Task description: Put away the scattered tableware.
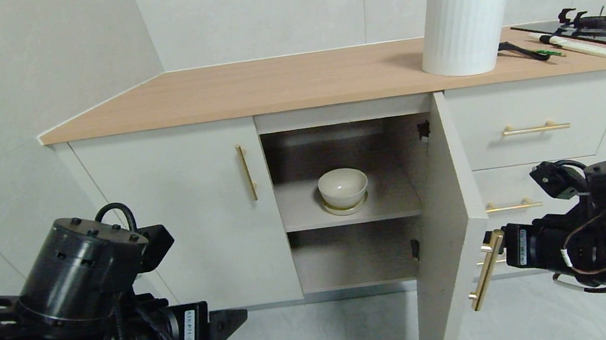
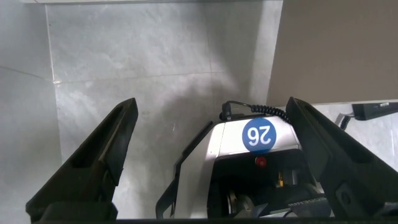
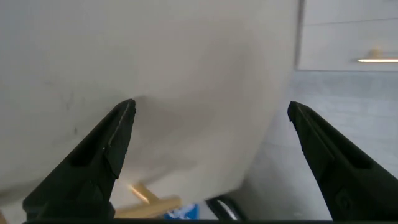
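A pale bowl [image 1: 342, 186] sits on a small saucer [image 1: 345, 207] on the upper shelf [image 1: 392, 200] of the open cabinet. Its door [image 1: 445, 216] swings out toward me, gold handle [image 1: 485, 269] on the outer face. My right gripper [image 3: 211, 155] is open and faces that outer face, close to the handle [image 3: 152, 200], holding nothing. My left gripper [image 2: 211, 155] hangs open and empty low at the left over the floor. One of its fingers [image 1: 229, 321] pokes out beside the closed left door. On the counter at the far right lie a black-handled utensil [image 1: 520, 50] and a long white utensil [image 1: 580, 45].
A tall white ribbed cylinder [image 1: 465, 17] stands on the wooden counter [image 1: 270, 85]. A black hob grate [image 1: 603, 22] is at the far right. Drawers with gold handles [image 1: 535, 128] sit right of the open door. The lower shelf [image 1: 353, 264] is bare.
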`<state>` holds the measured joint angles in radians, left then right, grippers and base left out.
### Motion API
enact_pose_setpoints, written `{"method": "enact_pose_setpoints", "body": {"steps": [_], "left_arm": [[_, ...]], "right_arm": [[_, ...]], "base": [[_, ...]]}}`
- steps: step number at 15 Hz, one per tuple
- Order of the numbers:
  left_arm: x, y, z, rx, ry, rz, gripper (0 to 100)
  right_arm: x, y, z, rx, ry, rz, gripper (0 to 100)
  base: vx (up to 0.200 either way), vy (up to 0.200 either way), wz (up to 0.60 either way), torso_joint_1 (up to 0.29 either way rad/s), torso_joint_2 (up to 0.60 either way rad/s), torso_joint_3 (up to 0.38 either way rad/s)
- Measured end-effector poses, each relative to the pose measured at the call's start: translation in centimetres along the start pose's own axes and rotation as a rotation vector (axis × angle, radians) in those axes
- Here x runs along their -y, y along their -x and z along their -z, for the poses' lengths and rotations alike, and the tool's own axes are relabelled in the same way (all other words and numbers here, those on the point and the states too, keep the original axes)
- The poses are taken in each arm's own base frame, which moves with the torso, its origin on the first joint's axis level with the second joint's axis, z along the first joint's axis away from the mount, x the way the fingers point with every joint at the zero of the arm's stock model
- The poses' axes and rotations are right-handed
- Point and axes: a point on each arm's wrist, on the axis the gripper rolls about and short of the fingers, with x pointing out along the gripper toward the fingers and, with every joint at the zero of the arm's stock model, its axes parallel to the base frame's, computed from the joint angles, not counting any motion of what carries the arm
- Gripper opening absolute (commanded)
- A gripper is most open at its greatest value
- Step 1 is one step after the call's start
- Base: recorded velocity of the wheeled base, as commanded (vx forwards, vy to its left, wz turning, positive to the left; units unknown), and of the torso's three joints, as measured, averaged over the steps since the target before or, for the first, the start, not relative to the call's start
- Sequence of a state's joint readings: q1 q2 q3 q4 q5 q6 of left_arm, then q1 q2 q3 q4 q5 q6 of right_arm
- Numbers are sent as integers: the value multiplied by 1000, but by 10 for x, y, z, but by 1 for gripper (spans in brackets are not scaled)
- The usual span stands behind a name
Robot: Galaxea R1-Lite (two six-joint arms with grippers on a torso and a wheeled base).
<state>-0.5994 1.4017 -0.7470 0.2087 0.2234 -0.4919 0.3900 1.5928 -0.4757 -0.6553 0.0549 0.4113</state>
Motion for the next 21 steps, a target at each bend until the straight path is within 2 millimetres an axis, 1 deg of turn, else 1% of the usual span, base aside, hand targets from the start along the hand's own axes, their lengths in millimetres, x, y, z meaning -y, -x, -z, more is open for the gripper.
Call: {"method": "enact_pose_setpoints", "body": {"steps": [3, 5, 8, 10, 13, 16, 18, 21], "left_arm": [[0, 1, 0, 5, -1, 0, 100], [0, 2, -1, 11, 1, -1, 100], [0, 3, -2, 21, 2, -9, 100], [0, 3, -3, 32, 6, -4, 100], [1, 3, -5, 45, 10, 3, 100], [1, 3, -5, 52, 10, -6, 100], [1, 3, -6, 63, 12, -3, 100], [3, -2, -7, 66, 12, -4, 100]], "right_arm": [[-3, -17, 4, 15, -32, -28, 100], [-6, -28, 1, 57, -28, -52, 100], [-10, -44, -4, 44, -15, -63, 100], [-17, -57, -11, 2, 8, -58, 100], [-32, -75, -29, -57, 47, -52, 100], [-45, -92, -44, -38, 59, -73, 100], [-47, -107, -42, -41, 57, -73, 100], [-46, -132, -37, 4, 30, -83, 100]], "base": [[0, 0, 0, 0, 0, 0], [0, 0, 0, 0, 0, 0], [0, 0, 0, 0, 0, 0], [0, 0, 0, 0, 0, 0], [0, 0, 0, 0, 0, 0], [0, 0, 0, 0, 0, 0], [0, 0, 0, 0, 0, 0], [0, 0, 0, 0, 0, 0]]}}
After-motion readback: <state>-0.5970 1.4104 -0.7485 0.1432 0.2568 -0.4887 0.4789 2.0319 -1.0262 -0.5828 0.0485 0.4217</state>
